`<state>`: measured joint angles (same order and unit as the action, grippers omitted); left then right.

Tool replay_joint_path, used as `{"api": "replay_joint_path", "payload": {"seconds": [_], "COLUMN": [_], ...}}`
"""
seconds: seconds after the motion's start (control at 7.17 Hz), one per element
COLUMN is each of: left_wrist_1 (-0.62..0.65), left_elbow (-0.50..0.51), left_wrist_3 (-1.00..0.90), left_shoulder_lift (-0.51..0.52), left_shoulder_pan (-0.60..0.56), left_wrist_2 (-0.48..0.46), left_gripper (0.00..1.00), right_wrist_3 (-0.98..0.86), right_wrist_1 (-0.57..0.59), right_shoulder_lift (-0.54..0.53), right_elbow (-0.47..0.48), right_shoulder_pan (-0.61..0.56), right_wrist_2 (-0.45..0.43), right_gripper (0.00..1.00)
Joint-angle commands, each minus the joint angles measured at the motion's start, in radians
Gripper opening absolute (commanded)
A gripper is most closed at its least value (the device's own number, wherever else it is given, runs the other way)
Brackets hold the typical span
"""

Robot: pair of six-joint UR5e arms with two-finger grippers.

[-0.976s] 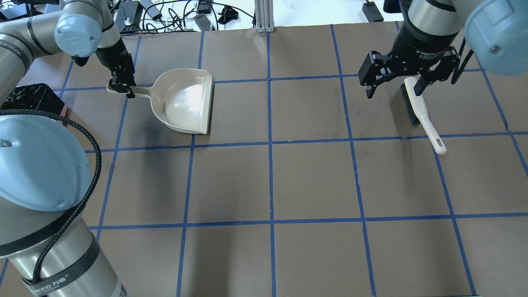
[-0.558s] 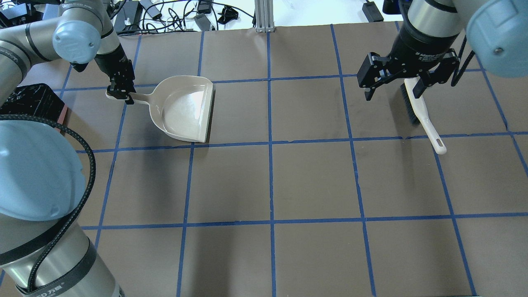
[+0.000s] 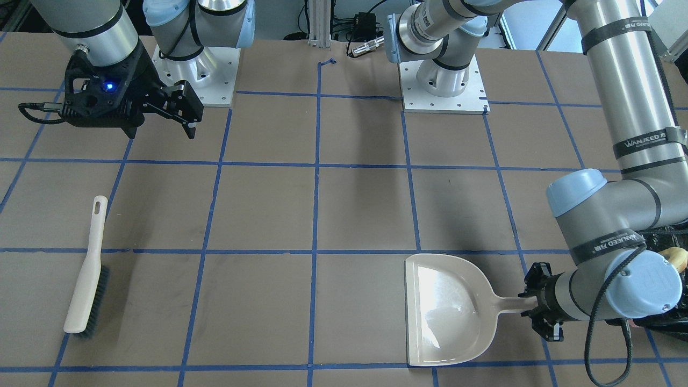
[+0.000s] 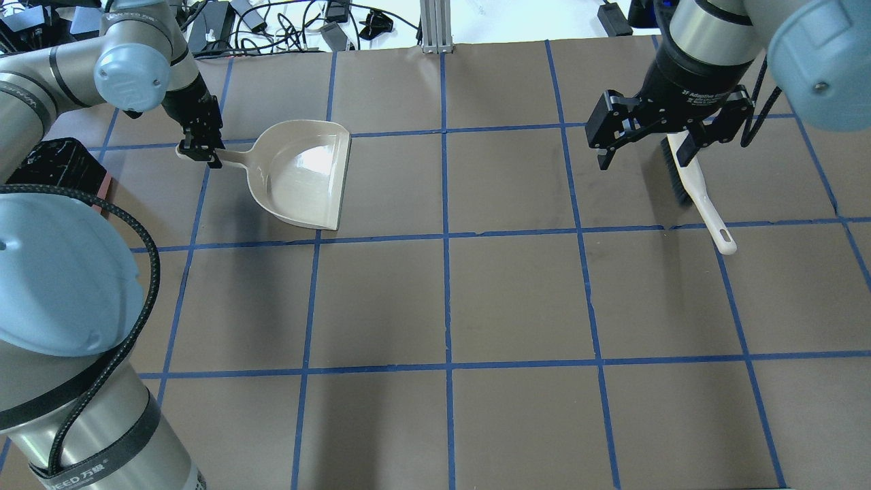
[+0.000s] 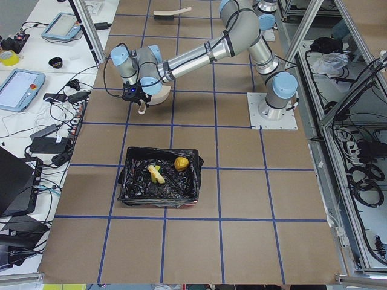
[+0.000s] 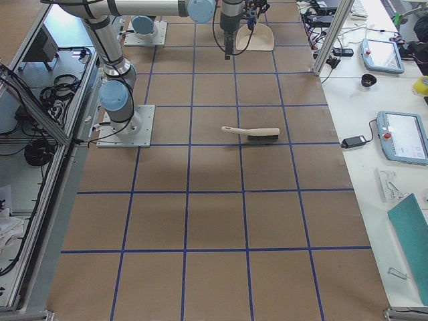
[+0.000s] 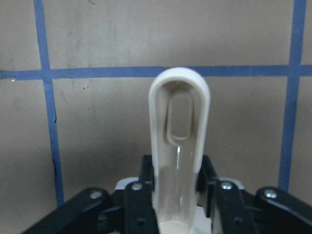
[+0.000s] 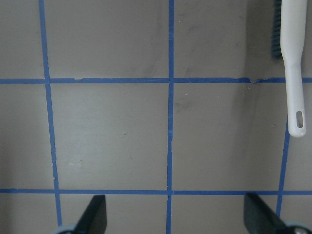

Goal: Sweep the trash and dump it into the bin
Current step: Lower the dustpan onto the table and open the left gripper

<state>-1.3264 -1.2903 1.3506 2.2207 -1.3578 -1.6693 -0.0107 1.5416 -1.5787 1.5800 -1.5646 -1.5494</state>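
Brown worktop (image 4: 517,299), blue tape grid. No loose scraps seen on it in any view.

Trash: golden-brown lump (image 5: 180,163) and pale yellow rind (image 5: 156,174) both lie inside the bin (image 5: 158,202), on the black liner. Whether a sponge piece sits with the rind is too small to tell.

Bin relative to left claw (image 4: 201,146): on the handle-end side, outboard and a little back toward the robot base; near, not touching. Left arm is by far the nearer; the right claw (image 4: 643,153) is well apart, across the worktop.

Left claw: pinching the dustpan (image 4: 303,177) by its handle (image 7: 179,112), fingers pressed on both flanks, the looped end poking out beyond them. The pan's long axis runs from the claw inboard, with the mouth pointing away from the bin. Pan interior looks bare and glossy. Whether it rests flat or is slightly lifted, cannot tell.

Right claw: spread wide, holding nothing, above the worktop. The brush (image 4: 694,187) lies flat just beside and below it, handle end nearest the claw, handle pointing back toward the robot.

Judgement: sweeping and dumping look complete. What remains is probably setting the pan down and letting go. If another tip is needed, the pan must swing round behind the claw to the bin.
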Motion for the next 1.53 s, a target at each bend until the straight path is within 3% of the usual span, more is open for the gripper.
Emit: {"api": "replay_joint_path", "payload": {"seconds": [0.0, 0.14, 0.7, 0.84, 0.98, 1.25, 1.39], "left_wrist_1": [0.001, 0.004, 0.035, 0.035, 0.036, 0.126, 0.183], "left_elbow": [-0.009, -0.039, -0.075, -0.075, -0.072, -0.061, -0.060], "left_wrist_3": [0.001, -0.002, -0.007, -0.010, -0.014, -0.025, -0.028], "left_shoulder_lift": [-0.018, -0.025, -0.036, -0.036, -0.038, -0.044, -0.049], "left_shoulder_pan": [-0.001, -0.001, -0.001, -0.001, -0.001, 0.002, 0.003], "left_wrist_2": [-0.003, -0.003, -0.009, -0.009, -0.009, -0.023, -0.032], "left_gripper": [0.00, 0.21, 0.50, 0.71, 0.82, 1.00, 1.00], "right_wrist_3": [0.000, 0.000, -0.011, 0.000, 0.001, 0.002, 0.003], "right_wrist_1": [0.000, -0.001, -0.005, -0.005, -0.006, -0.008, -0.006], "right_shoulder_lift": [0.000, 0.000, 0.000, 0.000, 0.006, 0.005, 0.005], "right_elbow": [0.002, 0.003, 0.002, 0.002, -0.001, 0.000, 0.000], "right_shoulder_pan": [0.000, 0.000, 0.000, 0.000, 0.000, -0.003, -0.011], "right_wrist_2": [0.000, -0.003, -0.003, -0.011, -0.017, -0.014, -0.017], "right_gripper": [1.00, 1.00, 1.00, 1.00, 1.00, 1.00, 1.00]}}
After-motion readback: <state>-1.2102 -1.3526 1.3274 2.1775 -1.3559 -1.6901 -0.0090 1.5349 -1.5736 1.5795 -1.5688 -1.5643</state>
